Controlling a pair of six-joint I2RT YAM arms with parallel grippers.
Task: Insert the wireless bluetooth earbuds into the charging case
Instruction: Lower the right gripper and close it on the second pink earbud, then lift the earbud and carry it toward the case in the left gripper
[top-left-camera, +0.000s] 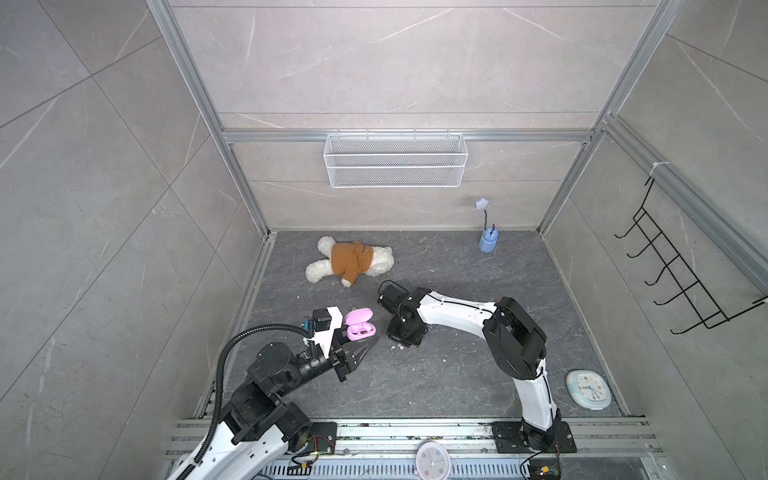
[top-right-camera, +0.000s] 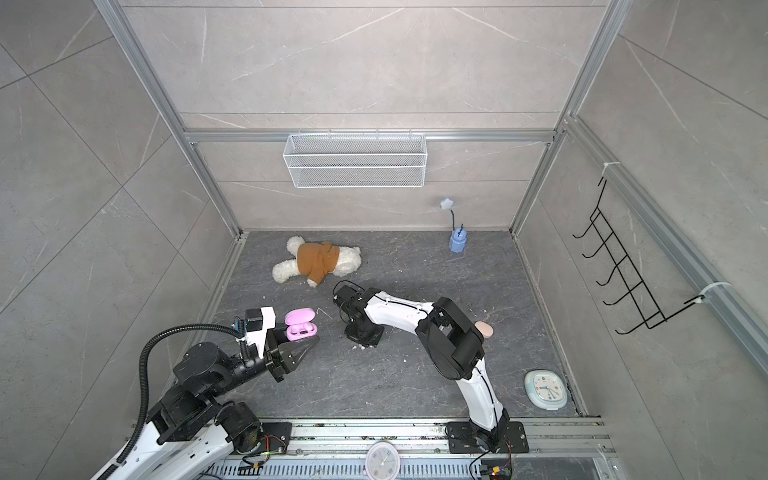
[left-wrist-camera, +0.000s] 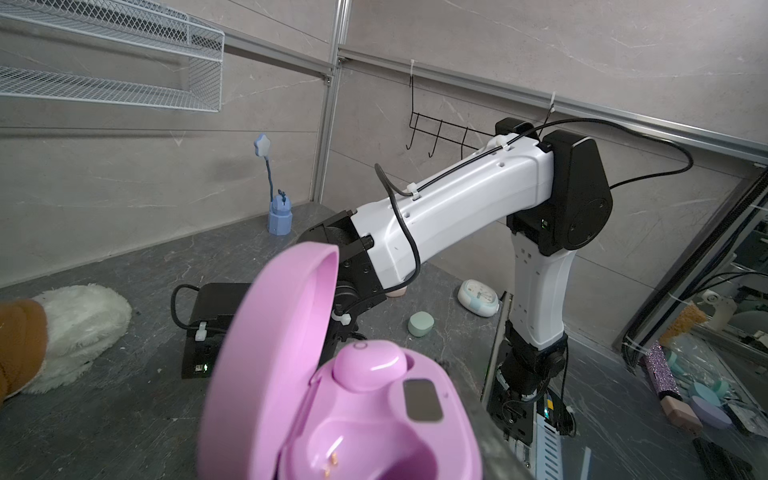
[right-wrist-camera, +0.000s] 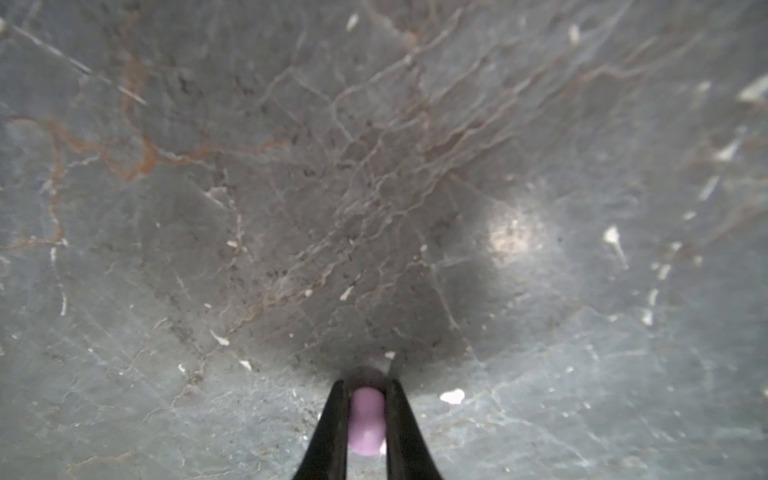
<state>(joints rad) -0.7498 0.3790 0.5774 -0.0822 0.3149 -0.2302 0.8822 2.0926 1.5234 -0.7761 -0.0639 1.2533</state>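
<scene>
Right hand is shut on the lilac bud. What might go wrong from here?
The lilac earbud is pinched between the right hand's narrow tips, so it may twist or slip when lifted. The charging case's one empty slot sits beside the seated earbud; a misaligned insert could jam or dislodge it.

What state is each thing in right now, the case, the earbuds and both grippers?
lilac charging case: lid open, one slot empty
seated earbud: docked in the case
second earbud: clamped in the right gripper
right gripper: shut on the second earbud
left gripper: shut on the lilac charging case
mint case: closed
</scene>
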